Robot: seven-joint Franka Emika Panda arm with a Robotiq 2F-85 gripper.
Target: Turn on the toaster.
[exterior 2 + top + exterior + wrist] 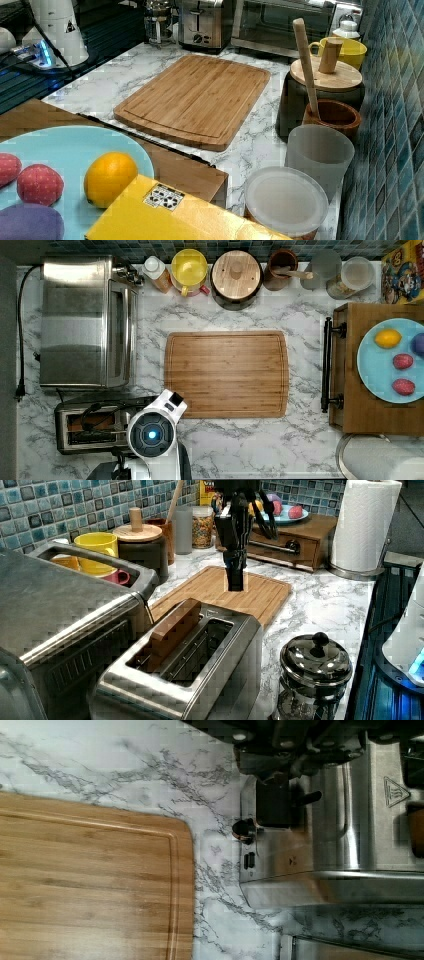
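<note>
While my gripper [272,807] hangs over the end face of the toaster [320,845], I cannot tell from the wrist view how far my fingers stand apart; one dark finger [272,802] hangs above the toaster's lever end.

Nearest in the left view, the toaster [190,670] stands at the front with a brown slice in one of its two long slots. Just to the left view's left of it is the toaster oven [60,625], and to the left view's right a steel-lidded glass pot [315,672].

Beyond the toaster, the cutting board [225,592] lies flat on the marble counter [325,600], my gripper [235,582] hanging beside it. Farther back, a yellow cup [97,545], a wooden-lidded jar [140,542] and a paper towel roll [362,525] stand along the tiled wall.
</note>
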